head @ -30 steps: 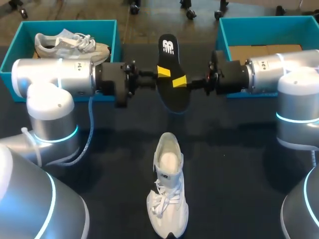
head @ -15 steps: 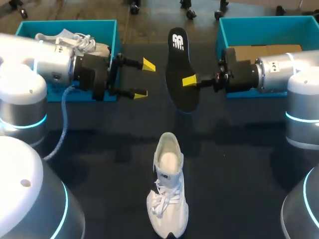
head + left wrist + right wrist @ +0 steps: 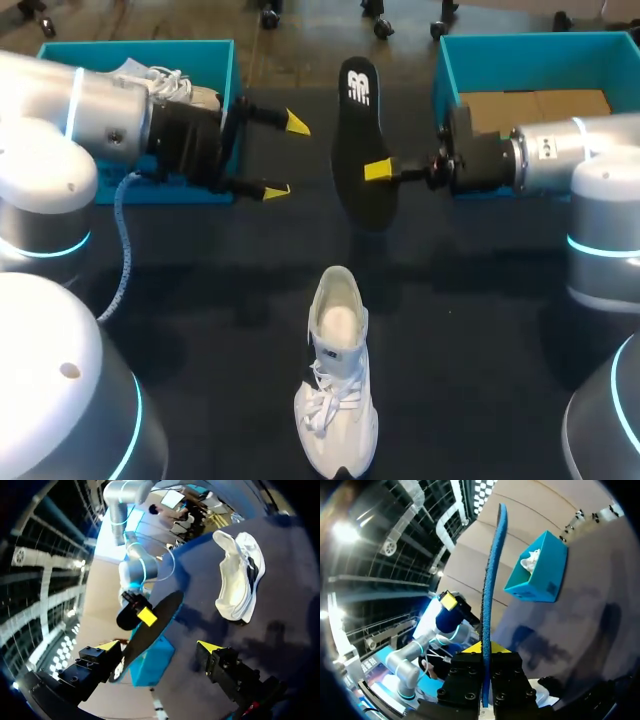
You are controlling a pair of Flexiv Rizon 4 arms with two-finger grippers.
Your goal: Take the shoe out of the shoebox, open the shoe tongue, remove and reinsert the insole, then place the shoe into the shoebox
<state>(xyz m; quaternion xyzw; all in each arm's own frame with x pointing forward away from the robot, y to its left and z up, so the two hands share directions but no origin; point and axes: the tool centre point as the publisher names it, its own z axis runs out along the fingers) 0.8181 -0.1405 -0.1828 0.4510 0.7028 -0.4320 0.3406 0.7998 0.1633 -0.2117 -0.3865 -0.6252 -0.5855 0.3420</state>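
A black insole (image 3: 362, 140) hangs in the air above the table's far middle, with my right gripper (image 3: 378, 170) shut on its right edge. In the right wrist view the insole (image 3: 490, 580) stands edge-on between the fingers of that gripper (image 3: 486, 647). My left gripper (image 3: 286, 156) is open just left of the insole and holds nothing. In its wrist view the left gripper (image 3: 159, 646) has the insole (image 3: 155, 625) ahead of it, apart from both fingers. A white shoe (image 3: 337, 375) lies on the table near the front middle, laces toward me, also visible as the shoe (image 3: 239, 580) beyond the insole.
A teal box (image 3: 140, 46) at the back left holds a second white shoe (image 3: 140, 85), right behind my left arm. Another teal box (image 3: 530, 40) at the back right has cardboard inside, and my right arm lies in front of it.
My left gripper let go of the insole, opened wide and drew back to the left. The right gripper kept its hold and carried the insole slightly right.
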